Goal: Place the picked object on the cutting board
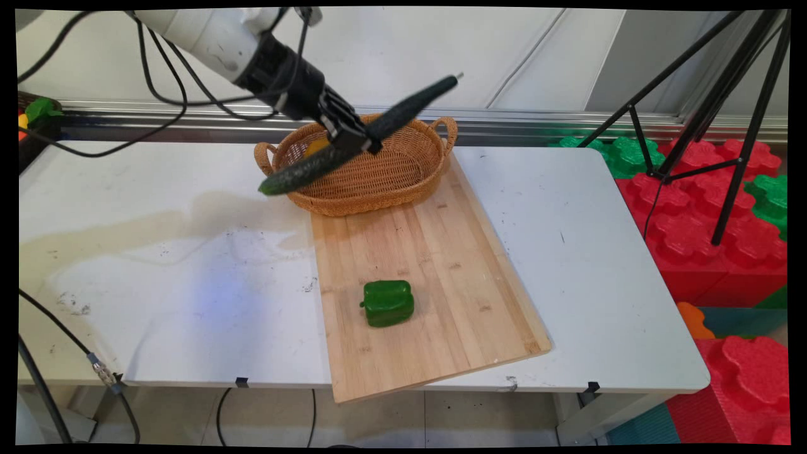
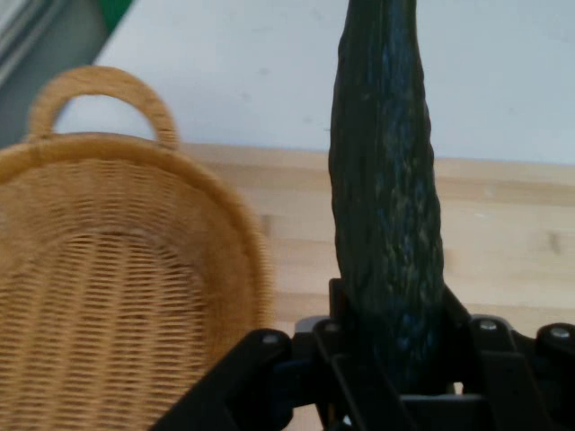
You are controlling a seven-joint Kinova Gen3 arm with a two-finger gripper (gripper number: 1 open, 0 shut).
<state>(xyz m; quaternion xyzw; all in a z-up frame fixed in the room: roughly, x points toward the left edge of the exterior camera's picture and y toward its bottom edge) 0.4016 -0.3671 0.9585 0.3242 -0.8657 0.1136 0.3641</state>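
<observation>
1. Cucumber (image 1: 353, 140) – up in the air over the basket (image 1: 378, 183), tilted, gripped tight near its middle by the gripper (image 1: 353, 142).
2. The basket sits at the far end of the board (image 1: 441, 265) – something yellow (image 1: 315, 147) lies inside.
3. A pepper (image 1: 388, 302) lies on the board, well apart.

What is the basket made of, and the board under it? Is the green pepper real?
The basket looks like woven wicker: tan strands cross in rows. The board looks like bamboo or wood, with pale matte strips and grain lines. The pepper is very glossy and blocky, so it may be plastic; that cannot be settled.
</observation>
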